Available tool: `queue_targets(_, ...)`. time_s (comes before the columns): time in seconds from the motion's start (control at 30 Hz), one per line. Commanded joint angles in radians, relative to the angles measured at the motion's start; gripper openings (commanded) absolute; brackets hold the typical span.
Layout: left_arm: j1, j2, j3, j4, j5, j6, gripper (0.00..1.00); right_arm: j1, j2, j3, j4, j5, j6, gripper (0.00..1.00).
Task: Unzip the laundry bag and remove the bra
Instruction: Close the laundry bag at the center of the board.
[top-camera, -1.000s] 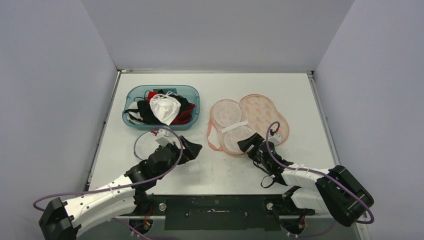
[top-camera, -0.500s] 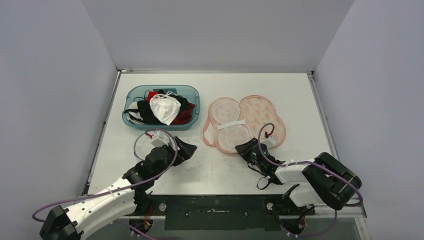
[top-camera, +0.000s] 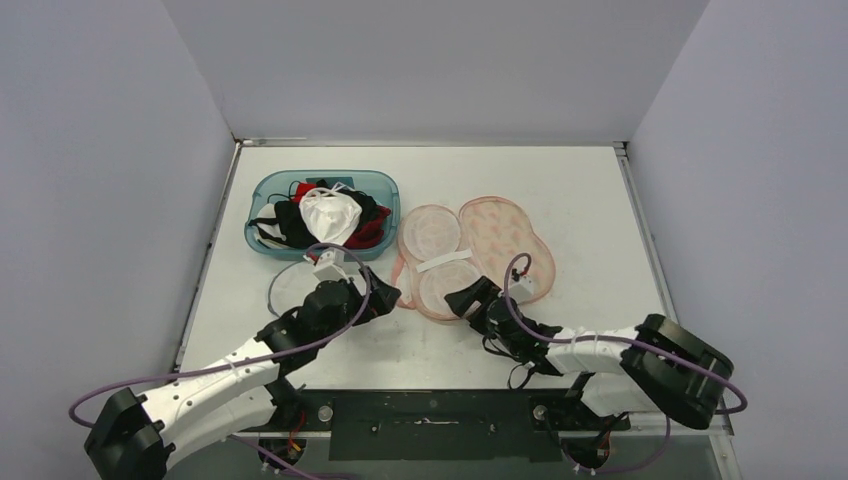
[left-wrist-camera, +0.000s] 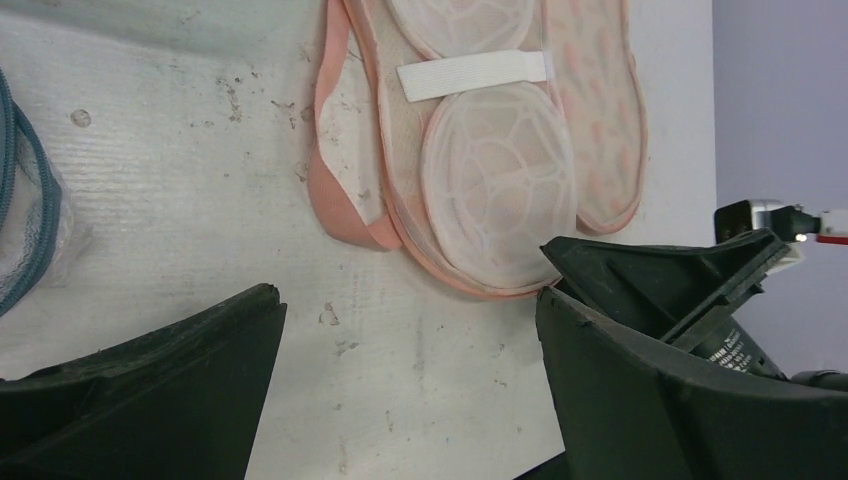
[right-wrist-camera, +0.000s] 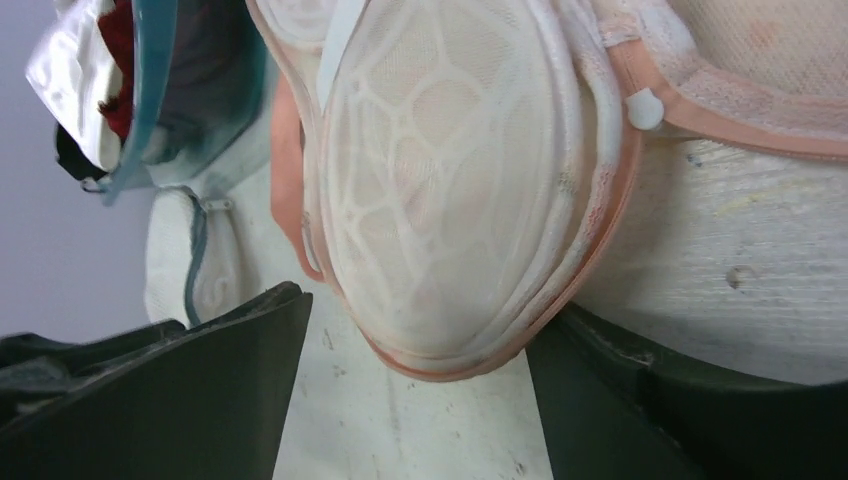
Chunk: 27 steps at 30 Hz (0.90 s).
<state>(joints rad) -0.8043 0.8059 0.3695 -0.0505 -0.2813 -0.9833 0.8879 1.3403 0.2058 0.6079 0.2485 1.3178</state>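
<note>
The pink-rimmed mesh laundry bag (top-camera: 470, 250) lies opened flat on the table. Its two white domed cups (left-wrist-camera: 495, 185) are joined by a white elastic strap (left-wrist-camera: 470, 75), and its patterned pink flap (top-camera: 505, 235) is folded out to the right. A pink band (left-wrist-camera: 335, 195) sticks out at the bag's left side; I cannot tell if it is the bra. My right gripper (top-camera: 462, 297) is open, with the bag's near end (right-wrist-camera: 450, 250) between its fingertips (right-wrist-camera: 640, 385). My left gripper (top-camera: 385, 298) is open and empty just left of the bag.
A teal basket (top-camera: 262, 190) full of black, red and white clothes stands at the back left, close to the bag; its rim shows in the right wrist view (right-wrist-camera: 160, 100). A small white tab (right-wrist-camera: 645, 108) sits on the bag's rim.
The bag has slid left toward the basket along with my right gripper, which stays at its near end. My left gripper stays beside the bag's left side.
</note>
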Motion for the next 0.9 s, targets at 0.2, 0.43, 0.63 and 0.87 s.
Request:
queue_targets(0.2, -0.049, 0.127, 0.161, 0.079, 0.086, 0.133, 0.96, -0.063, -0.57, 0.24, -0.919, 0.255, -0.384, 0.87)
queue_targets(0.43, -0.121, 0.372, 0.298, 0.15, 0.149, 0.146, 0.93, -0.47, -0.598, 0.229, -0.874, 0.11, -0.556, 0.61)
queue_targets(0.63, -0.118, 0.602, 0.451, 0.187, 0.228, 0.165, 0.8, -0.735, -0.412, 0.134, -0.626, -0.048, -0.542, 0.73)
queue_targets(0.87, -0.105, 0.724, 0.433, 0.199, 0.233, 0.167, 0.66, -0.794, -0.242, 0.157, -0.543, -0.079, -0.549, 0.71)
